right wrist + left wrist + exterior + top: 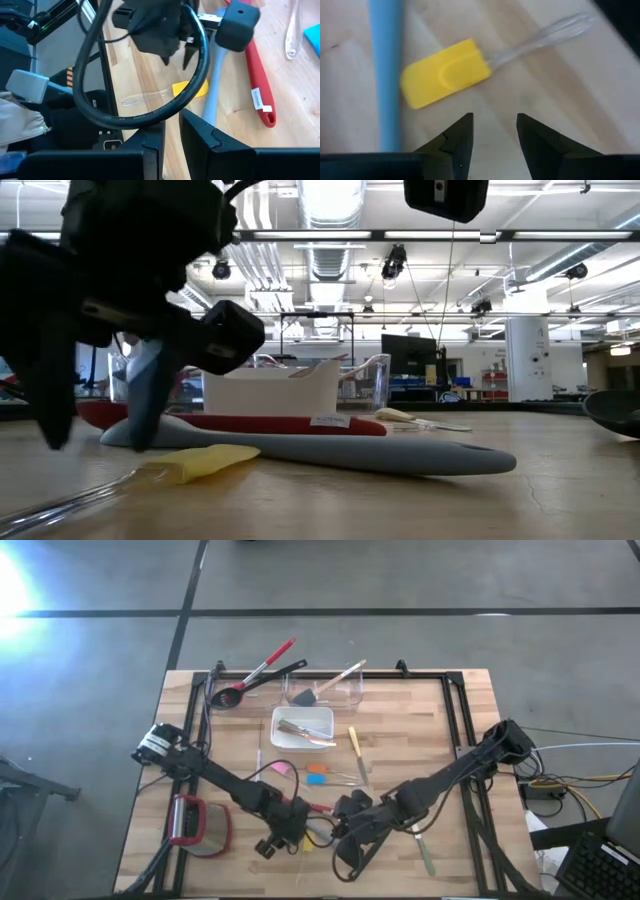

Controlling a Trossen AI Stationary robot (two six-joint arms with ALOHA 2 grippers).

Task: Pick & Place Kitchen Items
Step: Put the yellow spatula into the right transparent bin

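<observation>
The step in hand looks like an approach to a pick. The left gripper (492,131) hovers over the near middle of the wooden surface (440,730), its 2 dark fingers partly spread with nothing between them, aimed at a small yellow spatula (445,74). That spatula lies flat, a soft-looking rounded blade on a clear plastic handle, just beside a long matte grey-blue handle (386,75). A glossy red handle (257,82) with a white label lies just beyond it.

The right gripper (171,131) waits just right of the left one, its fingers close together and empty.

Next, I judge the left gripper must drop and close across the thin spatula without catching the grey-blue handle.

Farther off, a white square dish (303,728) holds utensils, near a clear tub (325,688).
</observation>
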